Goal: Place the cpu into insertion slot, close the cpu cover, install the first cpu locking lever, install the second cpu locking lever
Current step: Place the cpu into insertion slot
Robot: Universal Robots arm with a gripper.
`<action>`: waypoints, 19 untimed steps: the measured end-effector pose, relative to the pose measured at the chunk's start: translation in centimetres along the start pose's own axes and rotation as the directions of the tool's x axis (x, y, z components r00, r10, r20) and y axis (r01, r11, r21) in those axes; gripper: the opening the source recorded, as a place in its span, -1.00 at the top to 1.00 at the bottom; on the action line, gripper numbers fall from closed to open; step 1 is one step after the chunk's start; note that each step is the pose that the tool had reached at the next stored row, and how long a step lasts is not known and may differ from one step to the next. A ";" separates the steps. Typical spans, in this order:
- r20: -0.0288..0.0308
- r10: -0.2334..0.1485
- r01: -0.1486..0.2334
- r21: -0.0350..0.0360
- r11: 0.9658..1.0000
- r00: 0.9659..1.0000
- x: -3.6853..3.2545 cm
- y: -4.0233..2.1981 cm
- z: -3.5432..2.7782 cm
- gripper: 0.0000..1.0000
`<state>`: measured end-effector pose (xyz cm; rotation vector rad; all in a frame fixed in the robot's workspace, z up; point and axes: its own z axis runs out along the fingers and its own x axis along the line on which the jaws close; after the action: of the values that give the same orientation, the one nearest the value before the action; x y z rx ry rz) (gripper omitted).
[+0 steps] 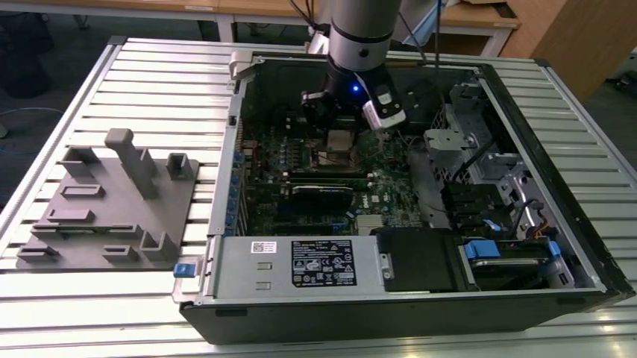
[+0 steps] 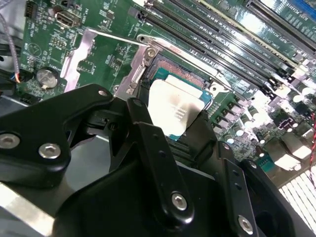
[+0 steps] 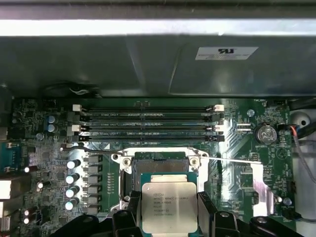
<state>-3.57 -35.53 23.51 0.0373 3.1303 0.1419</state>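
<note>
The black two-fingered gripper (image 3: 169, 219) is clamped on the flat, square, silver-grey cpu (image 3: 169, 202), with a finger pressed to each of two opposite edges. The chip sits over the square, metal-rimmed insertion slot (image 3: 160, 165) in the green circuit board (image 3: 237, 143) — whether it touches, I cannot tell. Part of the socket's dark centre shows past the chip's edge. Long black memory slots (image 3: 148, 123) run just beyond that rim — a thin silvery lever (image 3: 232, 160) lies alongside.

Probably a lab: slatted metal bench (image 1: 149, 82), opened computer case (image 1: 398, 319) (wooden desks (image 1: 478, 22) behind).
</note>
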 end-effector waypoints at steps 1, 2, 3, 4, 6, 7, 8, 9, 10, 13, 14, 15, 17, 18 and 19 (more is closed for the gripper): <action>0.000 0.000 0.000 0.000 1.000 1.000 0.03 -0.02 0.18 -0.08; 0.000 0.000 0.000 0.000 1.000 1.000 0.04 -0.03 0.31 -0.08; 0.000 0.000 0.000 0.000 1.000 1.000 0.06 -0.04 0.36 -0.08; 0.000 0.000 0.000 0.000 1.000 1.000 0.09 -0.04 0.37 -0.08; 0.000 0.000 0.000 0.000 1.000 1.000 0.21 -0.03 0.44 -0.08; 0.000 0.000 0.000 0.000 1.000 1.000 0.29 -0.03 0.49 -0.08; 0.000 0.000 0.000 0.000 1.000 1.000 0.35 -0.02 0.54 -0.08; 0.000 0.000 0.000 0.000 1.000 1.000 0.44 0.00 0.61 -0.08; 0.000 0.000 0.000 0.000 1.000 1.000 0.56 0.02 0.71 -0.08; 0.000 0.000 0.000 0.000 1.000 1.000 0.70 0.02 1.13 -0.08; 0.000 0.000 0.000 0.000 1.000 1.000 0.70 0.01 1.18 -0.08; 0.000 0.000 0.000 0.000 1.000 1.000 0.71 0.01 1.21 -0.08; 0.001 0.008 -0.008 0.000 1.000 1.000 0.71 0.01 1.29 -0.08; 0.002 0.020 -0.020 0.000 1.000 1.000 0.71 0.00 1.34 -0.08; 0.003 0.038 -0.038 0.000 0.999 0.999 0.72 0.00 1.40 -0.08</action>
<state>-4.28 -35.39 22.11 0.0971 3.1274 0.1414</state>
